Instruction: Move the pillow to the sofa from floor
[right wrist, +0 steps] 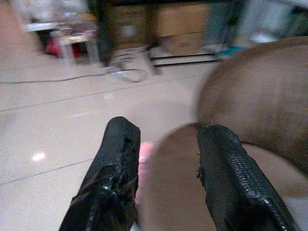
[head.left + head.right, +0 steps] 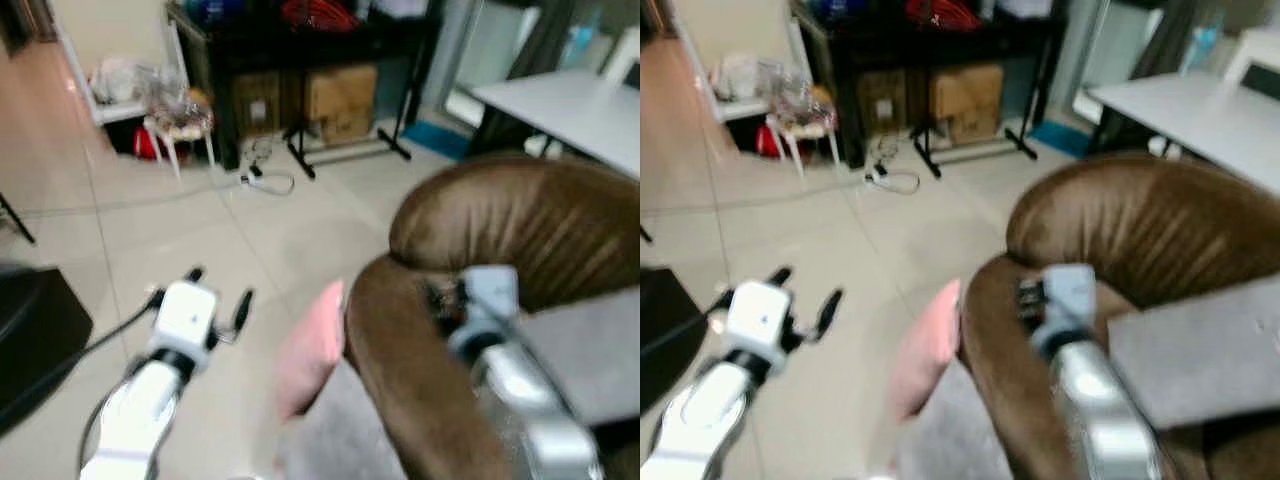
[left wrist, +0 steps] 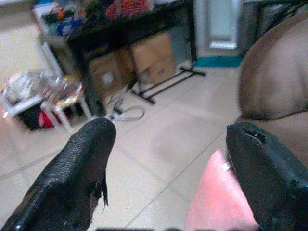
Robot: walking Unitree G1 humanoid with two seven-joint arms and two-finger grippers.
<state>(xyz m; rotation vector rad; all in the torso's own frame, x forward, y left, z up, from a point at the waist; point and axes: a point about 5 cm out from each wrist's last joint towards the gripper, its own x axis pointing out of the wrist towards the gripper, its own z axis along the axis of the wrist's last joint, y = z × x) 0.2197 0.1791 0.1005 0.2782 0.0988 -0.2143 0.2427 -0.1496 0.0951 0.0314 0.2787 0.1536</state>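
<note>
pink pillow (image 2: 312,350) leaning on the brown sofa (image 2: 500,230) arm, left gripper (image 2: 218,296) and right gripper (image 1: 166,159) both spread open, empty, probably lining up a grab

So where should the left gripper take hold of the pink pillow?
Probably by its free upper edge. The pink pillow stands on edge, leaning against the brown sofa, so its sofa side is blocked. The left gripper, open and hovering on its floor side, could come from there and close across the thin edge.
</note>
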